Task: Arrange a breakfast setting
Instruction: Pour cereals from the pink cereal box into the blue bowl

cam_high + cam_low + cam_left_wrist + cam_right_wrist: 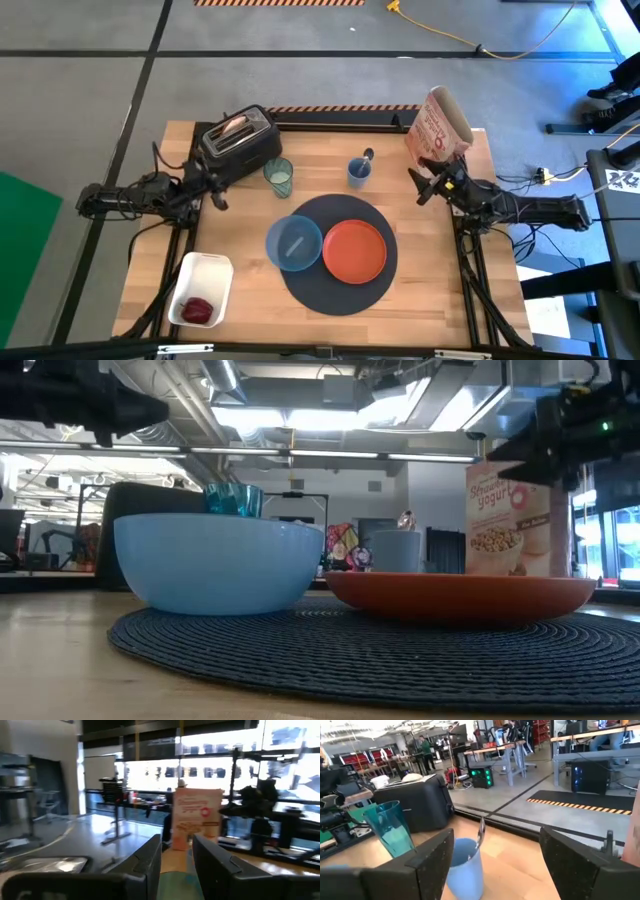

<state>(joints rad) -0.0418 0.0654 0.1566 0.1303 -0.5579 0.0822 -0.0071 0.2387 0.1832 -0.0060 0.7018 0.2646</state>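
The dark blue-grey round mat (336,283) lies on the table's middle. The blue bowl (293,243) rests on its left part and the orange plate (354,250) on its right part; both show in the low view, the bowl (215,565) and the plate (460,596). The green tumbler (279,177) stands upright beyond the mat. The metal spoon (367,157) stands handle-down in a small blue cup (358,172). My left gripper (212,193) hovers open beside the toaster. My right gripper (423,186) hovers open, right of the cup (467,865), with the spoon (481,832) ahead of it.
A black toaster (240,143) with bread stands at the far left. A printed yogurt-snack bag (438,125) stands at the far right. A white tray (186,290) holding a red thing lies at the near left corner. Bare wood shows near the mat's right.
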